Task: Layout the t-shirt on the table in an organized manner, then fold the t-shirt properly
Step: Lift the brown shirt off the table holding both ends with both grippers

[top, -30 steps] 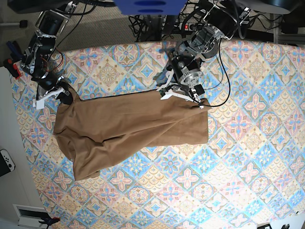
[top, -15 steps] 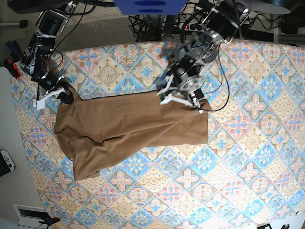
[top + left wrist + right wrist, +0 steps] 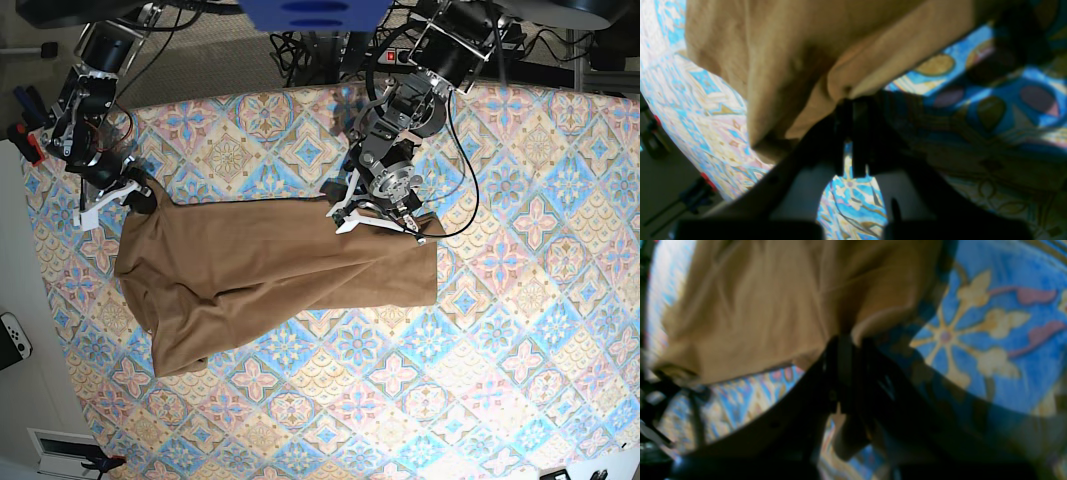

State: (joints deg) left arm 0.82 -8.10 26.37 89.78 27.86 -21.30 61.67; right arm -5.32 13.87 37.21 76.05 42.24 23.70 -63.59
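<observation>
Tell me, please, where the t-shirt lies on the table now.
In the base view the t-shirt lies spread across the table's left half, its top edge pinched between the right gripper and left gripper.

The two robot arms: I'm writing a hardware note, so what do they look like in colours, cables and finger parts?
Both arms are black and silver-grey metal with exposed motors. The left gripper has white finger parts and a thin black cable looping beside it; the right gripper has white parts too, with red wiring above. Up close, the jaws look black.
</observation>
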